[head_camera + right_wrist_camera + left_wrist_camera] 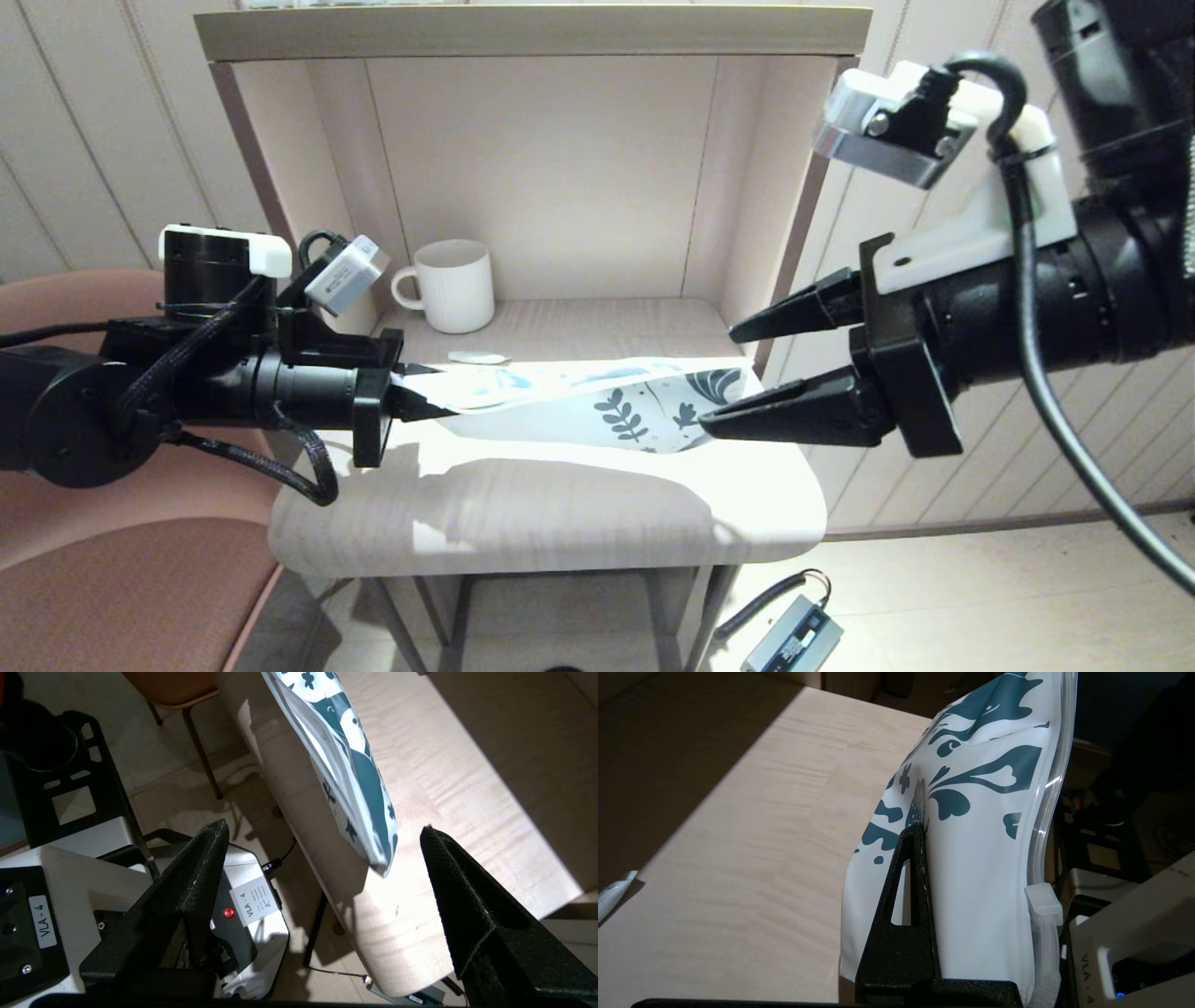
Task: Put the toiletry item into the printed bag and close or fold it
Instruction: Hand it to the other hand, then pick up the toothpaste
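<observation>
Your left gripper (pixel 415 397) is clamped on the plain white end of the printed bag (pixel 597 401) and holds it lifted off the table (pixel 560 513), above the middle of the top and a little in front of the shelf opening. The bag's long axis runs across the table from its left edge toward its right edge. The leaf-printed end points at your right gripper (pixel 724 378), and that end's corner sags a little.

Your right gripper waits at the table's right edge with its jaws wide apart. In the right wrist view the printed tip (pixel 373 849) hangs between the two fingers and touches neither. In the left wrist view the bag stands on edge, with its zip strip and white slider (pixel 1043 900) along one long side.

The step in hand looks like moving the bag with the left gripper alone. Whether the toiletry item is already inside I cannot tell. A small white object (pixel 478 357) lies on the table behind the bag, near the white mug (pixel 455 285).

Next, keep the right jaws clear of the printed corner while the left gripper carries the bag to the left. The film is thin and limp, so go in squarely or it may slip aside.
</observation>
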